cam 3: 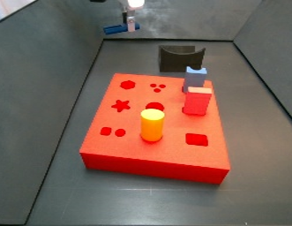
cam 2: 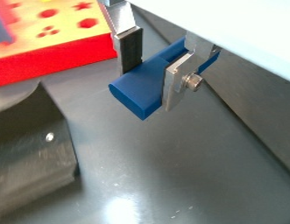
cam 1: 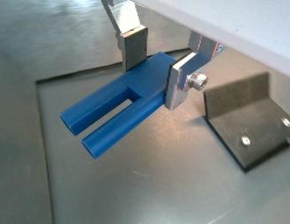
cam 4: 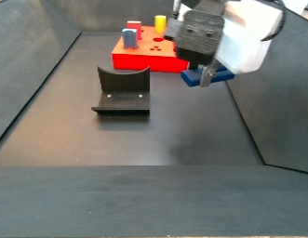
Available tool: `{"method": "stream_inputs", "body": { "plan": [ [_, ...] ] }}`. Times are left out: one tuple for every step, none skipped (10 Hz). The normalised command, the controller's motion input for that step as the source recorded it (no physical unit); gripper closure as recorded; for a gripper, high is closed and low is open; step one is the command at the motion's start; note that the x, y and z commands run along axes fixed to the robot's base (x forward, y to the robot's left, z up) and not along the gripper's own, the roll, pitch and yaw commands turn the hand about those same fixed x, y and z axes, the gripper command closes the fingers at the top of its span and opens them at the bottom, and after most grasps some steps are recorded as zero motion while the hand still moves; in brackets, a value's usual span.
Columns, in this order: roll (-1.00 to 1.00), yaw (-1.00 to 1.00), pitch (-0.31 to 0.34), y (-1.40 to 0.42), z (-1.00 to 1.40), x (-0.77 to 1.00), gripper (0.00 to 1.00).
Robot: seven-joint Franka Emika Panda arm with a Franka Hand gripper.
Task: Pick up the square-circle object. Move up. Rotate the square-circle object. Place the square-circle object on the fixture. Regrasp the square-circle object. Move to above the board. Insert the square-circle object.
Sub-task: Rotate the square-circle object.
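The square-circle object (cam 1: 117, 109) is a dark-blue piece with a flat body and two parallel legs. It lies level between my fingers in both wrist views (cam 2: 141, 87). My gripper (cam 1: 157, 68) is shut on its body and holds it above the dark floor. In a side view the gripper (cam 4: 204, 74) hangs to the right of the fixture (cam 4: 123, 90) with the piece (cam 4: 194, 78) in it. In a side view it shows at the far back (cam 3: 128, 26). The fixture (cam 1: 246, 122) is close beside the piece. The red board (cam 3: 160, 150) lies in the middle.
A yellow cylinder (cam 3: 152, 124), a red block and a light-blue block stand on the board. The fixture (cam 3: 180, 57) stands behind the board. Grey bin walls (cam 3: 65, 53) rise around the floor, and one is close behind the gripper.
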Motion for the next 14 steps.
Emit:
{"method": "stream_inputs", "body": {
  "plan": [
    [-0.01,-1.0,-0.009,0.02,-0.02,0.03,1.0],
    [-0.01,-1.0,-0.009,0.03,-0.02,0.03,1.0],
    [-0.01,-1.0,-0.01,0.03,-0.02,0.03,1.0],
    [-0.01,-1.0,-0.01,0.03,-0.02,0.03,1.0],
    [-0.01,-1.0,-0.011,0.02,-0.02,0.03,1.0],
    [-0.01,-1.0,-0.011,0.03,-0.02,0.03,1.0],
    [-0.01,-1.0,-0.012,0.02,-0.02,0.03,1.0],
    [-0.01,-1.0,-0.012,0.03,-0.02,0.03,1.0],
    [-0.01,-1.0,-0.013,0.03,-0.02,0.03,1.0],
    [-0.01,-1.0,-0.013,0.03,-0.02,0.03,1.0],
    [-0.01,-1.0,-0.014,0.03,-0.02,0.03,1.0],
    [-0.01,-1.0,-0.015,0.03,-0.02,0.03,1.0],
    [-0.01,-1.0,-0.016,0.03,-0.02,0.03,1.0],
    [-0.01,-1.0,-0.017,0.03,-0.02,0.03,1.0]
  ]
}}
